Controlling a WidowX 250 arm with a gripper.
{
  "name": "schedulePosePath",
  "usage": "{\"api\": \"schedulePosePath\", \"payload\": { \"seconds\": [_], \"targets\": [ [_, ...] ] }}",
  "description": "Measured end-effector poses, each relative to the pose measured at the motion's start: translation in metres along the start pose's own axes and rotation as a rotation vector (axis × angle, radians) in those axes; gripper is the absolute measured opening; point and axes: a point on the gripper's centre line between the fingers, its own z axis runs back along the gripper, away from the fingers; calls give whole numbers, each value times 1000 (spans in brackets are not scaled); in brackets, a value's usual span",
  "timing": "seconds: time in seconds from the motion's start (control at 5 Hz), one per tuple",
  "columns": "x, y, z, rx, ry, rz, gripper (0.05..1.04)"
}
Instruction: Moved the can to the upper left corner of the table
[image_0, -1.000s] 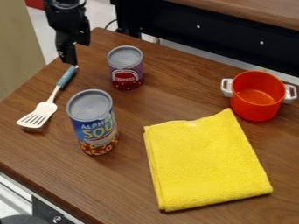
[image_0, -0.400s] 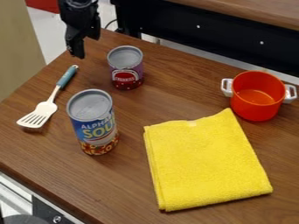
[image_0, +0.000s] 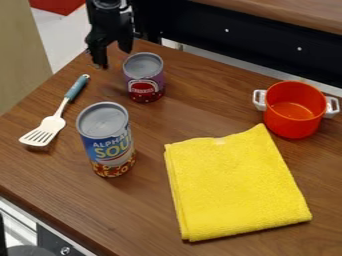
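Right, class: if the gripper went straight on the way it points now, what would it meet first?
Probably the wooden tabletop, since the gripper points down beside the shorter can; depth is unclear, so it might clip that can.

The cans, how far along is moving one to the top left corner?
Nothing looks finished: the small can stands near the upper left corner of the table, and the big can stands farther away. Nothing is in hand: the open tool is empty beside the small can. Probably left: gripping one can, though I can't tell which, and setting it in the corner.
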Motion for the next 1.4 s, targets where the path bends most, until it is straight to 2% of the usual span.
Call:
{"api": "schedulePosePath", "payload": {
  "seconds": [0.2,0.4,0.6,0.8,1.0,1.2,1.4],
  "targets": [
    [-10,0,-6,3,-13,28,998],
    [-23,12,-20,38,-41,100,998],
    [-30,12,-9,-10,-128,215,998],
    [-43,3,-5,-29,-169,375,998],
    [-50,-8,3,-35,-232,524,998],
    [-67,-12,-1,-3,-197,542,998],
    [-83,-17,-1,28,-131,467,998]
  ]
}}
